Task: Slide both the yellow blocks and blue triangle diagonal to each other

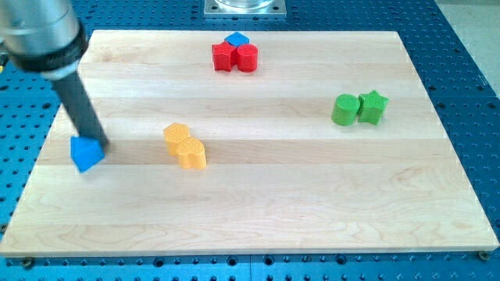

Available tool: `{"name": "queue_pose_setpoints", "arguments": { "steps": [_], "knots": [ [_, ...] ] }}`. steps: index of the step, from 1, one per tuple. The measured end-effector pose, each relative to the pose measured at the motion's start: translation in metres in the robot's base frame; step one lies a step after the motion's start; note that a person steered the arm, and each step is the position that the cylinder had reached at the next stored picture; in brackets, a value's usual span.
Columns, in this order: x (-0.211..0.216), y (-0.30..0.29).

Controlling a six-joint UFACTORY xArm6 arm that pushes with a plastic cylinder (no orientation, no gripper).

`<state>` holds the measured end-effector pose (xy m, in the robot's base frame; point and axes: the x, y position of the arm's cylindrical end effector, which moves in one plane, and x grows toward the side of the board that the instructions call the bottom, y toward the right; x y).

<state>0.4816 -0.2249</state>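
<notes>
Yellow blocks [185, 146] lie left of the board's middle, two rounded pieces touching each other and stepped diagonally, one up and to the left, the other down and to the right. Well to their left, near the left edge of the wooden board [312, 203], sits the blue triangle [86, 153], a wedge-like block with its point toward the bottom of the frame.

My tip [100, 146] has no jaws and holds nothing; it is a plain dark rod coming down from the upper left of the frame, where the grey arm body fills the corner. The rod slants down and to the right, and its lower end rests at the upper right edge of the blue triangle, touching it or just beside it; I cannot tell which. The yellow blocks stand apart from the tip, on its right, with bare wood between.

Near the top of the frame, centre, two red blocks [234, 57] touch side by side, with a small blue block [237, 40] touching them just above. On the right, a green cylinder [344, 109] and a green star-like block [373, 107] stand touching.

No writing or labels can be read anywhere.
</notes>
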Motion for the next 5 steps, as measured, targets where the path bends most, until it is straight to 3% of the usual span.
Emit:
{"name": "queue_pose_setpoints", "arguments": {
  "steps": [1,2,3,4,5],
  "knots": [
    [0.015,0.000],
    [0.060,-0.004],
    [0.034,0.007],
    [-0.044,0.015],
    [-0.094,0.091]
  ]
}}
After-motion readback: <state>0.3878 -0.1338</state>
